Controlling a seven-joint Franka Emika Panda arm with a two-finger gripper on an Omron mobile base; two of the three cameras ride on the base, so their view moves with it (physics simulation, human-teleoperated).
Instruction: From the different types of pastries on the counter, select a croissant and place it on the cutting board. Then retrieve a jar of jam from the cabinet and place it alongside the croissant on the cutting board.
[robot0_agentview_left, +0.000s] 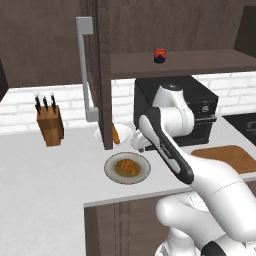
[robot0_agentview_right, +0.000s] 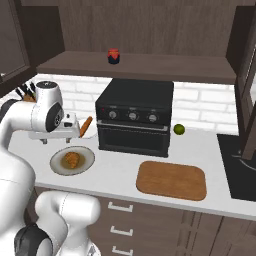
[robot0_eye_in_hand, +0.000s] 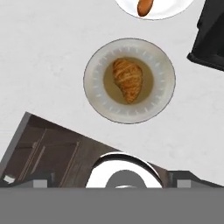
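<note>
Straight below the wide-open jaws, the golden-brown crescent croissant (robot0_eye_in_hand: 127, 80) sits on its round beige plate (robot0_eye_in_hand: 93, 66).

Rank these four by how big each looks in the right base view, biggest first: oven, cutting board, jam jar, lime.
1. Oven
2. Cutting board
3. Jam jar
4. Lime
The jar and lime look close in size, and the jar sits farther back on the shelf, so that order is unsure.
</note>
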